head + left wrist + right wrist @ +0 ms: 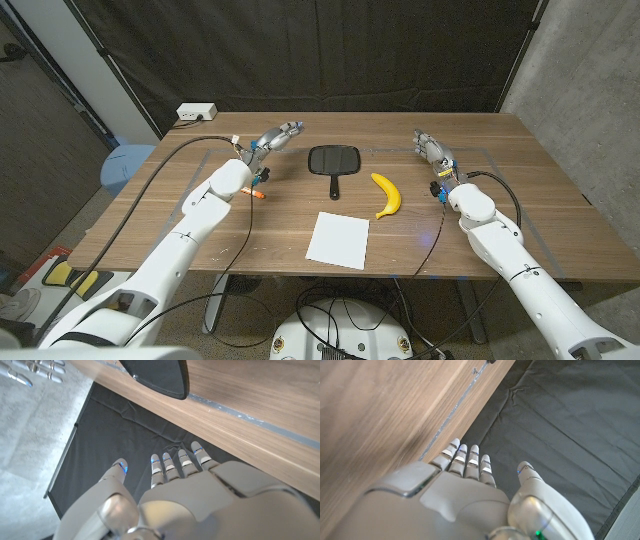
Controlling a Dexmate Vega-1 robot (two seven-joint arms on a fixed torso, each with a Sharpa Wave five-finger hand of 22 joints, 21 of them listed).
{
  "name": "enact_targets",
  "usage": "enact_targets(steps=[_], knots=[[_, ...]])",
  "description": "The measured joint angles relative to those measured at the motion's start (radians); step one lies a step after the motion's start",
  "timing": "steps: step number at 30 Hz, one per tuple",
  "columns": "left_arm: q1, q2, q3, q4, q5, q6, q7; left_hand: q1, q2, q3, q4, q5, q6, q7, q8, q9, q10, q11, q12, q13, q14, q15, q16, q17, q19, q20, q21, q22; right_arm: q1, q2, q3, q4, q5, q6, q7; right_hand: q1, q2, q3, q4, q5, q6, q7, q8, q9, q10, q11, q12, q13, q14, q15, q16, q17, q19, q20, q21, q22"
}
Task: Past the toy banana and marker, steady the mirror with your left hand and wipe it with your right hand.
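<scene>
Presently the mirror point(333, 160) lies face-up at bench point(520, 180) centre, handle toward six o'clock, untouched. The left hand point(277, 137) hovers at its ten o'clock, fingers spread and empty, apparently staged to steady it. The right hand point(431, 147), likewise spread and empty, waits at three o'clock beyond the toy banana point(387, 194). The white cloth point(338, 239) (presumably the wiper) lies at six o'clock, unclaimed; the marker point(259, 190) sits under the left forearm.

Wooden table point(520, 180), mirror point(333, 160), toy banana point(387, 194), white sheet point(338, 240), seemingly marker point(260, 189)
</scene>
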Motion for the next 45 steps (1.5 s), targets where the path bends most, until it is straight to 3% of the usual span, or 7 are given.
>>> enact_targets(steps=[8,9,13,28,35,36,45], knots=[[-0.006,0.018,0.011,-0.008,0.017,0.0,-0.008,0.016,0.0,0.003,-0.003,-0.008,0.039,-0.003,0.004,-0.005,0.026,-0.01,0.0,0.0,0.017,0.003,0.0,0.0,0.005,0.005,0.0,0.005,-0.011,-0.008,-0.004,-0.02,-0.082,-0.055,-0.058,0.008,-0.008,-0.003,-0.009,0.0,0.014,0.003,0.0,0.0,0.021,-0.001,0.008,0.0,0.018,-0.006,0.0,0.0,0.006,0.006,0.0,0.0],[-0.007,0.021,0.012,-0.008,0.062,-0.017,-0.037,0.016,0.0,0.005,-0.005,-0.008,0.047,-0.004,0.004,-0.005,0.029,-0.011,0.0,0.0,0.017,0.003,0.0,0.0,0.005,0.005,0.0,0.005,-0.058,-0.038,-0.022,-0.105,-0.096,-0.065,-0.069,0.009,-0.009,0.0,-0.011,0.0,0.014,0.003,0.0,0.0,0.023,-0.003,0.008,0.0,0.022,-0.003,0.0,0.0,0.008,0.003,0.0,0.0],[-0.01,0.031,0.018,-0.009,0.085,-0.039,-0.053,0.019,0.003,0.007,-0.007,-0.016,0.057,-0.014,0.004,-0.005,0.048,-0.013,0.0,0.0,0.027,0.002,0.0,0.0,0.011,0.01,0.0,0.005,-0.058,-0.038,-0.022,-0.105,-0.135,-0.091,-0.097,0.017,-0.009,0.001,-0.016,0.0,0.025,0.004,0.0,0.0,0.033,-0.003,0.008,0.0,0.027,-0.006,0.0,-0.002,0.011,0.0,0.0,0.0],[-0.016,0.079,0.041,-0.017,0.14,-0.097,-0.088,0.041,-0.006,0.015,-0.015,-0.023,0.102,-0.012,0.012,-0.005,0.093,-0.018,0.006,-0.001,0.044,0.002,0.0,0.0,0.015,0.007,-0.004,0.005,-0.171,-0.094,-0.097,-0.297,-0.312,-0.239,-0.224,0.043,-0.018,0.002,-0.04,0.0,0.039,0.003,0.004,0.0,0.052,-0.009,0.008,0.0,0.049,-0.012,0.0,-0.003,0.018,0.007,0.006,0.0],[-0.026,0.102,0.054,-0.003,0.161,-0.14,-0.108,0.047,0.0,0.019,-0.019,-0.031,0.142,-0.02,0.019,-0.005,0.124,-0.027,0.007,-0.005,0.06,0.0,0.0,0.0,0.027,0.008,-0.008,0.005,-0.191,-0.1,-0.116,-0.329,-0.409,-0.33,-0.283,0.04,-0.06,-0.02,-0.055,0.0,0.048,0.002,0.004,0.0,0.067,-0.015,0.008,0.0,0.063,-0.016,0.0,0.0,0.031,0.009,0.006,0.0],[-0.029,0.105,0.057,0.001,0.167,-0.159,-0.117,0.047,0.0,0.019,-0.019,-0.031,0.15,-0.02,0.019,-0.005,0.134,-0.028,0.007,-0.005,0.062,0.002,0.0,0.0,0.027,0.008,-0.008,0.005,-0.229,-0.115,-0.173,-0.406,-0.413,-0.333,-0.286,0.039,-0.061,-0.023,-0.056,0.0,0.05,0.003,0.004,0.0,0.067,-0.015,0.008,0.0,0.065,-0.015,0.0,0.0,0.031,0.009,0.006,0.0],[-0.056,0.126,0.076,0.04,0.181,-0.216,-0.142,0.057,0.01,0.028,-0.028,-0.031,0.229,0.0,0.027,-0.009,0.208,-0.025,0.012,-0.005,0.087,0.002,0.0,0.0,0.032,0.003,-0.01,0.005,-0.257,-0.137,-0.246,-0.459,-0.527,-0.398,-0.368,0.063,-0.097,-0.042,-0.087,0.0,0.125,-0.003,0.015,0.0,0.133,-0.031,0.021,0.0,0.143,-0.053,0.008,0.0,0.083,-0.003,0.021,0.005]])
